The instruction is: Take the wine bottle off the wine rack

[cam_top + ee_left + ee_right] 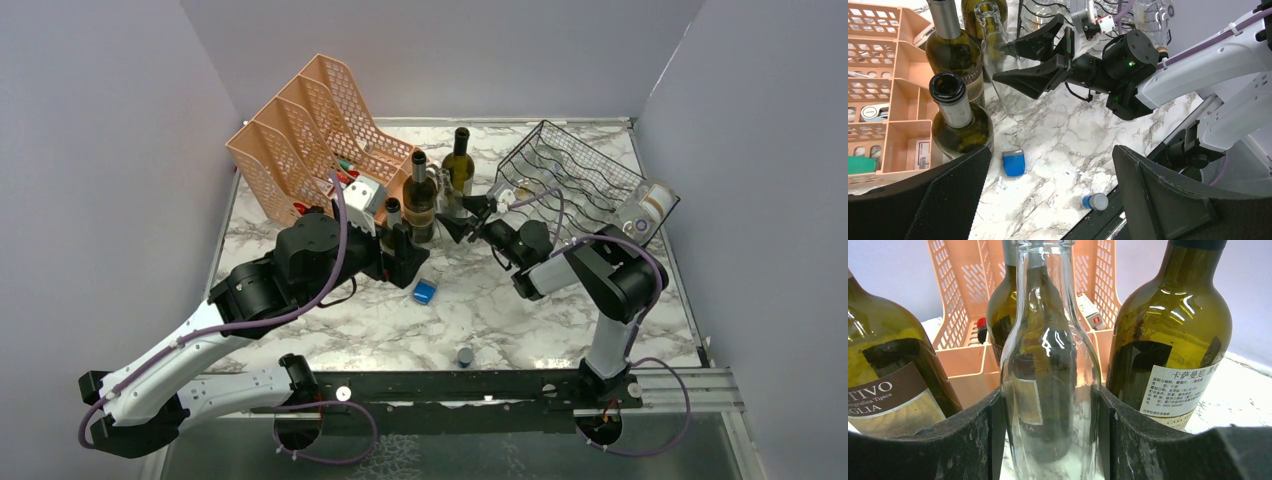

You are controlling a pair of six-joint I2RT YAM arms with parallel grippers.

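Observation:
The black wire wine rack [585, 170] stands at the back right. A clear glass wine bottle [1050, 365] stands upright on the marble table, left of the rack; it also shows in the left wrist view [993, 35]. My right gripper [1050, 440] is shut on its upper body, a pad on each side [465, 218]. Another clear bottle [650, 205] lies at the rack's right end. My left gripper [1048, 200] is open and empty, just right of a green bottle [960, 125], high over the table [405, 255].
Two more green bottles [420, 195] [459, 160] stand close around the clear one. A peach mesh file organizer [320, 130] stands at the back left. A small blue object [424, 292] and a blue-capped item [464, 354] lie on the table [520, 320].

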